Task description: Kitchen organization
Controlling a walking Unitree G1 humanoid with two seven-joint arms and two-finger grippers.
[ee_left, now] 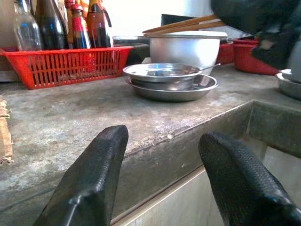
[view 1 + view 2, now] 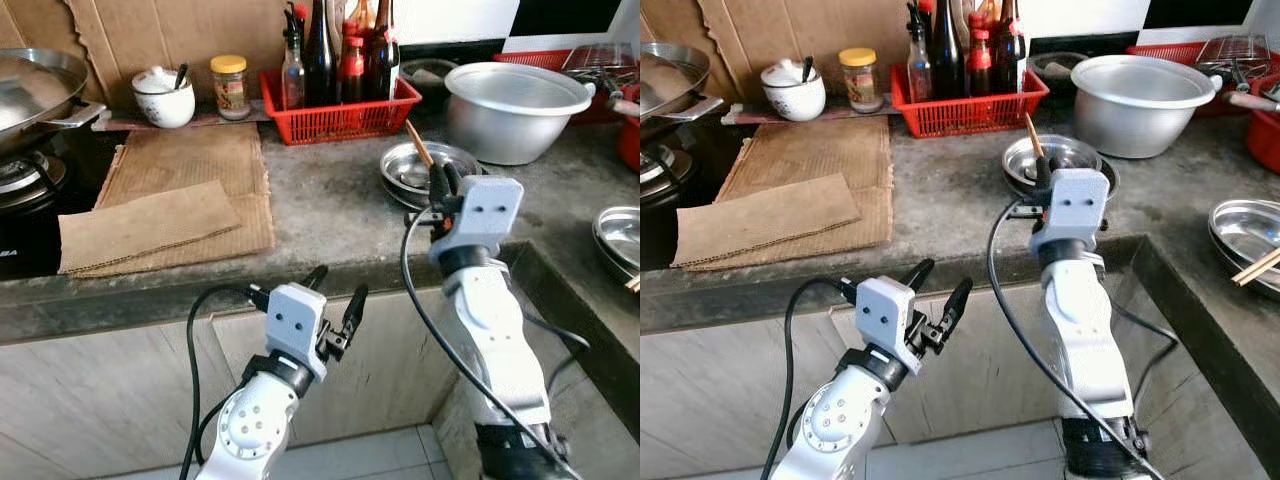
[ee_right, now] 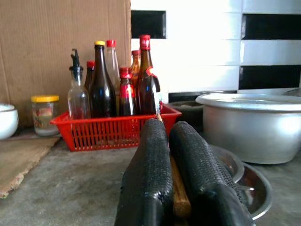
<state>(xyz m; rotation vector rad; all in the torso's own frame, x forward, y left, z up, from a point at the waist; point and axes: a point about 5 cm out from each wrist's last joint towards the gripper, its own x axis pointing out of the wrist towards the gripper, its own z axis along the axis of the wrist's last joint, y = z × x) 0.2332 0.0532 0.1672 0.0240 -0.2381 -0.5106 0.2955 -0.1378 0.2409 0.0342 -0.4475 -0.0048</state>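
Two claws: right claw (image 2: pixel 437 183) clamps chopsticks (image 2: pixel 418 143) over grey tabletop (image 2: pixel 330 210); left claw (image 2: pixel 335 294) gapes, just in front of its edge.

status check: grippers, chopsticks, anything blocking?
Right gripper shut on chopsticks, above the stacked steel plates. Left gripper open, idle in front of the counter edge. Big metal pot and red bottle basket stand just behind.

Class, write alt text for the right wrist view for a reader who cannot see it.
The right gripper, shut on wooden chopsticks, points toward a red plastic basket of sauce bottles on a grey stone counter. A large silver metal pot stands beside stacked steel plates.
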